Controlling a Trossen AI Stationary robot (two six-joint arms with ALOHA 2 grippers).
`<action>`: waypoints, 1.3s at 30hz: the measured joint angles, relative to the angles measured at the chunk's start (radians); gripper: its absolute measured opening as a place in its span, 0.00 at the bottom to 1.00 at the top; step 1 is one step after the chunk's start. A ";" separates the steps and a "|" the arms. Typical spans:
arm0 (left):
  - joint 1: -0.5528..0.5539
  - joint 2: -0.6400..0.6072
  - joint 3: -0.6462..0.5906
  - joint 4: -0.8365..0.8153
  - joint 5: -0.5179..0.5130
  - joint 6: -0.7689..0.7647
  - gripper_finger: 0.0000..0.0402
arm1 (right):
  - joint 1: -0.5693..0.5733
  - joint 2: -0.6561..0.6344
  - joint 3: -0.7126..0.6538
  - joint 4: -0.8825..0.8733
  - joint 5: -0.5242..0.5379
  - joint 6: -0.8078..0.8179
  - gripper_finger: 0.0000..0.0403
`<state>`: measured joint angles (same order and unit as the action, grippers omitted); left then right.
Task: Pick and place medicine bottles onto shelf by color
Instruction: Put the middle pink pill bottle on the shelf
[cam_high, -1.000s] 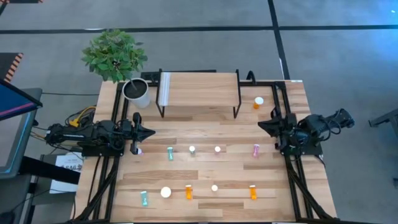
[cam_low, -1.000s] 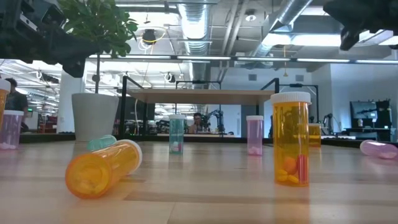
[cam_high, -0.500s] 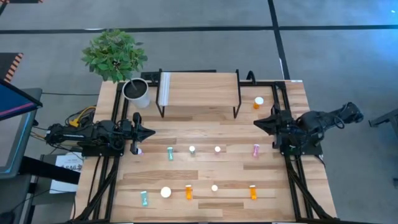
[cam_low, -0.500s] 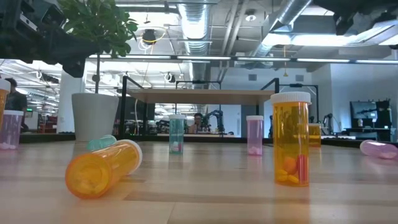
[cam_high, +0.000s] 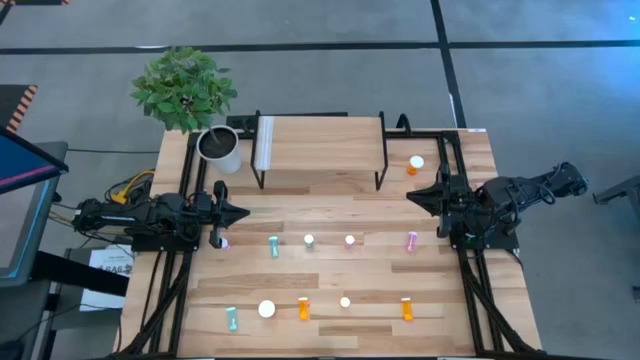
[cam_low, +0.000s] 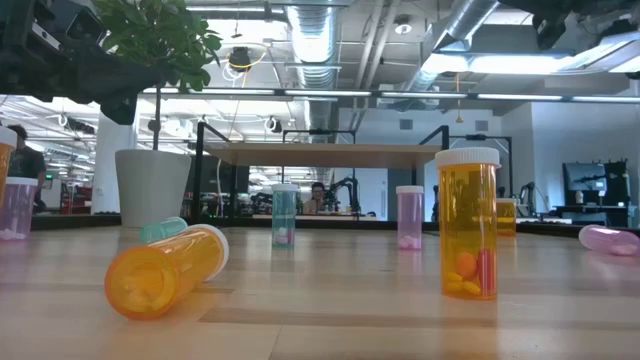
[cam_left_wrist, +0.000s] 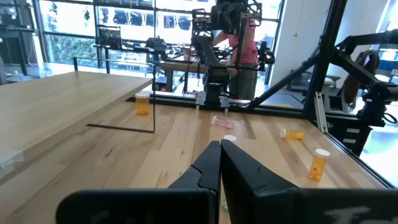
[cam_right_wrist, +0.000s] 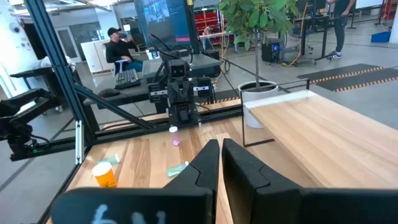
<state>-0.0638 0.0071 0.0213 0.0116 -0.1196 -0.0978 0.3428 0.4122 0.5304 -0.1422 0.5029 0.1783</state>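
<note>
Both arms sit low at the table's side edges, left gripper (cam_high: 240, 212) closed and right gripper (cam_high: 415, 195) slightly open, both empty, pointing inward over scattered bottles (cam_high: 310, 241) in front of the bare shelf (cam_high: 320, 143); no writing is legible.

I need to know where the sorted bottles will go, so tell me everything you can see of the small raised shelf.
The small raised light-wood shelf is a rectangular board on thin black metal legs, with a white strip along its left edge. It stands level at the table's far side, between the white plant pot and an upright orange pill bottle. Its top is bare: no bottle stands on it yet. From the low view it shows edge-on, with open space beneath.
</note>
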 joint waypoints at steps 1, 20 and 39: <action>0.000 0.000 0.000 0.000 0.000 0.000 0.00 | 0.000 0.000 0.007 -0.010 0.003 0.000 0.12; 0.000 0.000 0.000 0.000 0.000 0.000 0.00 | -0.020 0.011 0.090 -0.131 0.049 0.024 0.12; 0.000 0.000 0.000 0.000 0.000 0.000 0.00 | -0.031 0.251 0.273 -0.252 0.048 -0.008 0.12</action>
<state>-0.0635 0.0072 0.0216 0.0115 -0.1196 -0.0978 0.3115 0.6631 0.8036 -0.3938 0.5511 0.1703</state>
